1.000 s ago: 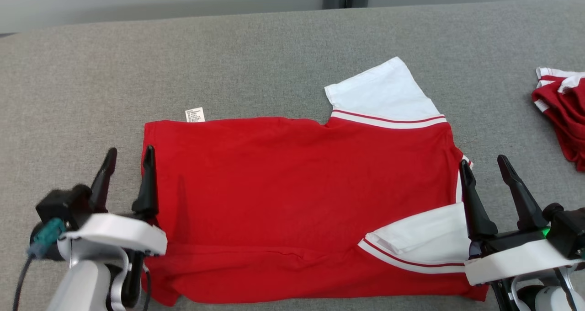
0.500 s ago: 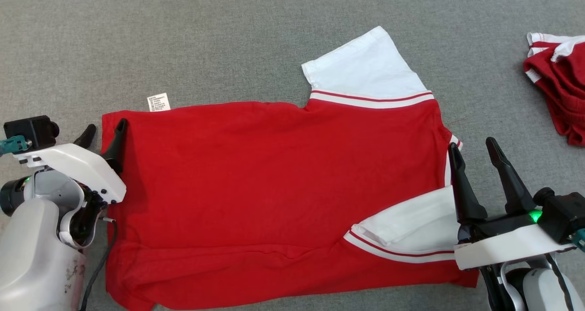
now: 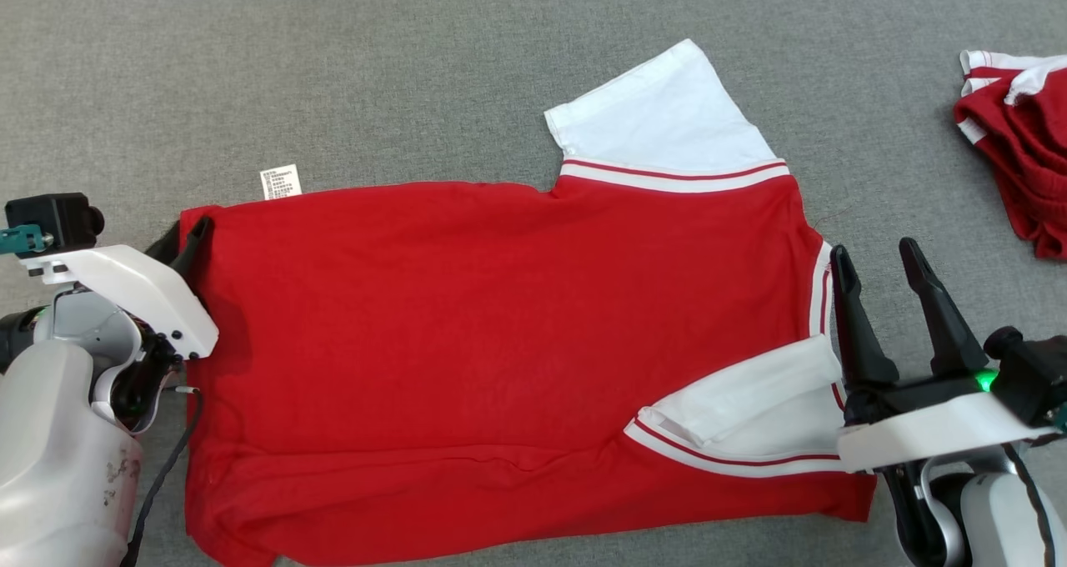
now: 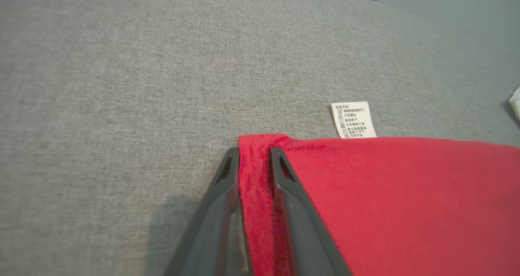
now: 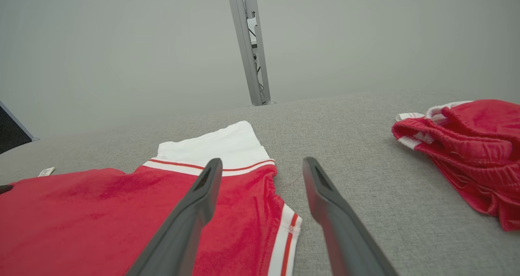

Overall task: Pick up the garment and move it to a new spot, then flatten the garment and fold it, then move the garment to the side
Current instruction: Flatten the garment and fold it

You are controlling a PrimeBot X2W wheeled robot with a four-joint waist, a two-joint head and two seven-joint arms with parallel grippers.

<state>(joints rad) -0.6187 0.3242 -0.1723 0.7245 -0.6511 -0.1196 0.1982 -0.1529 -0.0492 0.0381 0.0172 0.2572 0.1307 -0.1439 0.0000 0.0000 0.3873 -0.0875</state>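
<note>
garment (image 3: 500, 342): body solid red; sleeves (image 3: 658, 117) plain white, each joined to the body by a white band carrying one thin red line. Edge at the right: white with a red line
label (image 3: 281, 182): white, small dark print
table surface (image 3: 350, 75): mid grey, fine woven fleck
second garment (image 3: 1021, 158): red, white stripe trim
left gripper (image 3: 185, 232), right gripper (image 3: 874, 252): fingers dark grey to black, housings white; green light (image 3: 988, 379) on the right, teal plug (image 3: 18, 239) on the left
post (image 5: 252, 44): pale grey
</note>
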